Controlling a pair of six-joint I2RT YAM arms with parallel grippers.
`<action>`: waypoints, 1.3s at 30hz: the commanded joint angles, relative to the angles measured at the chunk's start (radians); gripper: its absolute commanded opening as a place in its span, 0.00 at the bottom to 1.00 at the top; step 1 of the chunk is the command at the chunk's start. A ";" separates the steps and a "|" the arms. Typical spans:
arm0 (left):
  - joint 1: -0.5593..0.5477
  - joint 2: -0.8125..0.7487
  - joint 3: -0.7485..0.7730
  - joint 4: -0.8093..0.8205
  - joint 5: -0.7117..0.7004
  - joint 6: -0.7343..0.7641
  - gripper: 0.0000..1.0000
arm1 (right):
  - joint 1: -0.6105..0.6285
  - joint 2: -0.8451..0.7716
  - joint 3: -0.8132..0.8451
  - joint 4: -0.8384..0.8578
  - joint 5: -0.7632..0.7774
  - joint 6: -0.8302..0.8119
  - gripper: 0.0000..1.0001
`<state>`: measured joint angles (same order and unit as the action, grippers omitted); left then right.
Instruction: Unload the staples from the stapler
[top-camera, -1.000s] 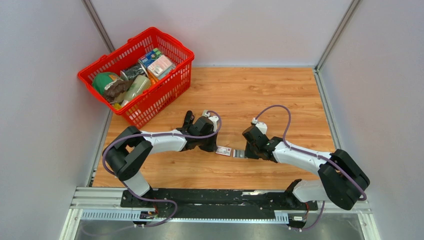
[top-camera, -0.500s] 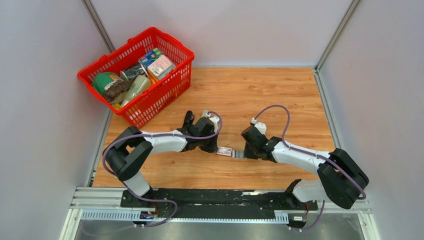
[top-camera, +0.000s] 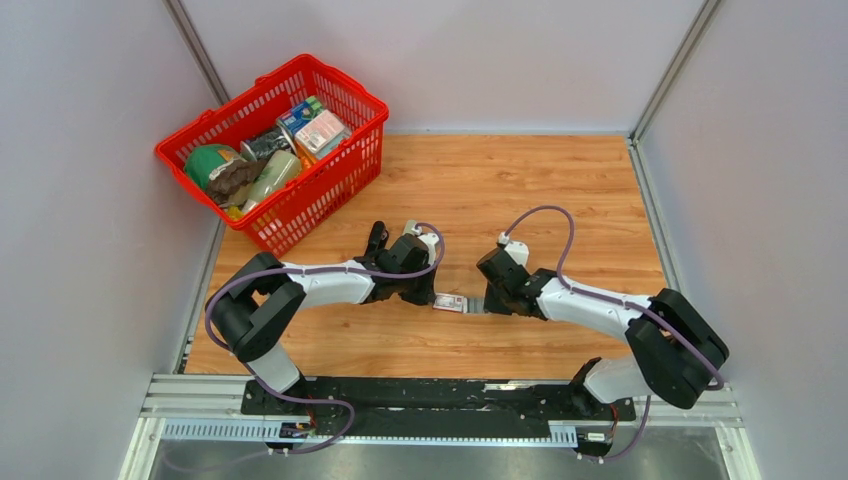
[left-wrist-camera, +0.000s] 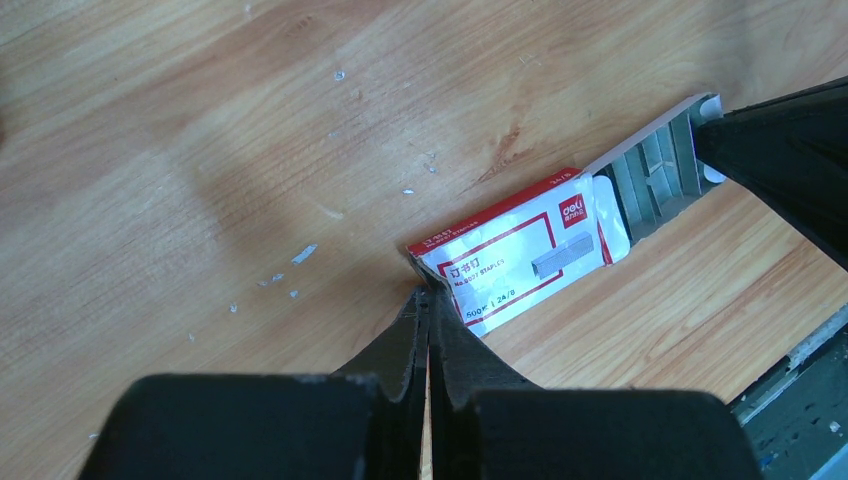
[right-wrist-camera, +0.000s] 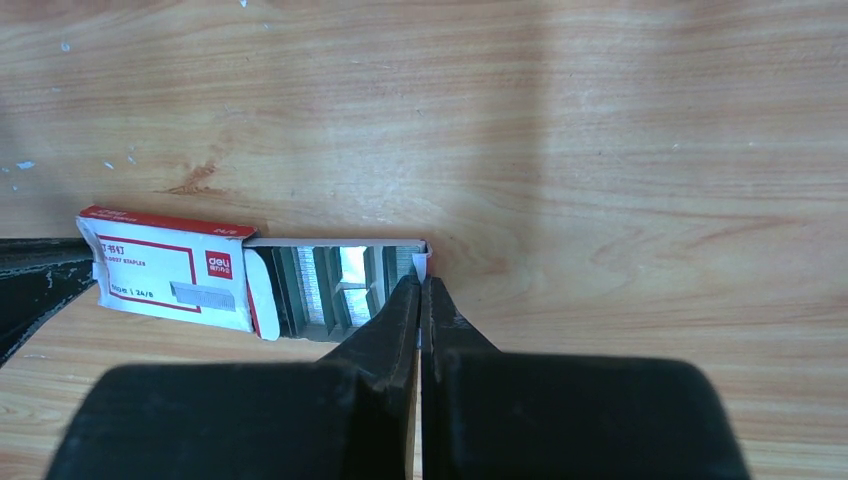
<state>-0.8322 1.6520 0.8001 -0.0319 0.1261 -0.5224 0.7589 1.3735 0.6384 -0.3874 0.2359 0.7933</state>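
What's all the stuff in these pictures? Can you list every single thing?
Wooden table top: one, orange-brown, under everything.
Plastic mesh shopping basket: one, red, at the table's far left corner.
Grocery packets and tins: several, mixed colours, inside the basket.
Small cardboard staple box: one, white and red, on the table, toward the near edge.
Strips of metal staples: several, silver-grey, in the box's slid-out tray.
Left claw: one, black, shut, tips at a box corner.
Right claw: one, black, shut, tips at the tray's end.

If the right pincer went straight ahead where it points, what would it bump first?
The right pincer is shut, with its tips right at the end of the grey inner tray slid out of the white-and-red box. It would probably push that tray first.
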 joint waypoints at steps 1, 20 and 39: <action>-0.013 0.028 -0.009 -0.048 -0.002 0.004 0.00 | 0.003 0.030 0.023 -0.041 0.060 0.014 0.00; -0.015 0.038 -0.002 -0.048 0.003 0.007 0.00 | -0.016 0.039 0.024 -0.002 0.019 -0.029 0.00; -0.024 0.052 0.013 -0.051 0.009 0.009 0.00 | 0.006 0.070 0.049 0.039 -0.009 -0.008 0.00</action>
<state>-0.8436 1.6726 0.8185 -0.0261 0.1379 -0.5220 0.7540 1.4155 0.6712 -0.3744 0.2497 0.7696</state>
